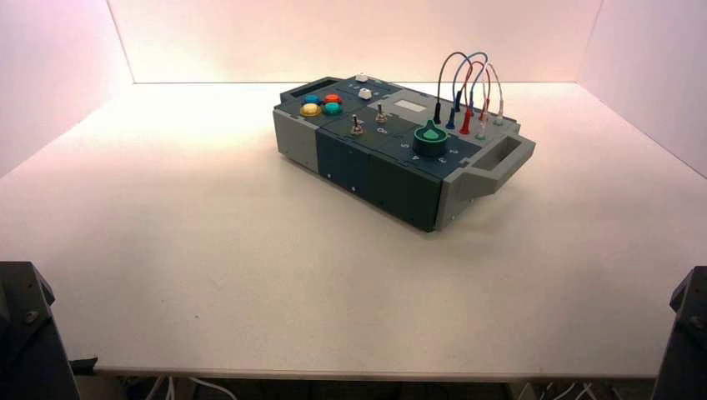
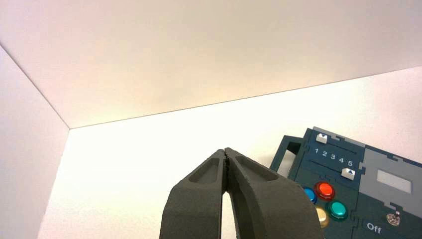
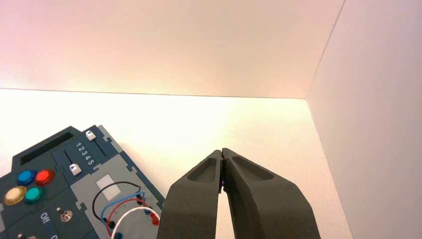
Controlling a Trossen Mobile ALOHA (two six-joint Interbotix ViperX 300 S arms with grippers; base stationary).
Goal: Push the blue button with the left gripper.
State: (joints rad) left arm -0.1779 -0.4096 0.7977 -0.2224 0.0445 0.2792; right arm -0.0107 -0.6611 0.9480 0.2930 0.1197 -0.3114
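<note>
With twelve o'clock at the far wall in the high view, the box (image 1: pixel 383 179) lies on the table (image 1: pixel 250 275) a little past centre, toward one o'clock. Its long axis runs slantwise from about ten o'clock to four.

The blue button (image 1: pixel 313 99) sits near the box's ten o'clock end, its dome facing up; being round, it has no long axis of its own. In its group of four, the red button (image 1: pixel 333 98) lies at three o'clock from it, the yellow button (image 1: pixel 310 109) at six and the teal-green button (image 1: pixel 333 108) between four and five. The green knob (image 1: pixel 431 140) is toward the box's four o'clock end.

The left gripper (image 2: pixel 225 150) has its two fingers pressed together at the tips — nothing pinched between them, and the button untouched. Its arm shows at eight o'clock, well apart from the box. In the left wrist view one finger partly covers the blue button. The right gripper (image 3: pixel 223 150) — also closed and holding nothing — is idle, its arm at four o'clock.
</note>
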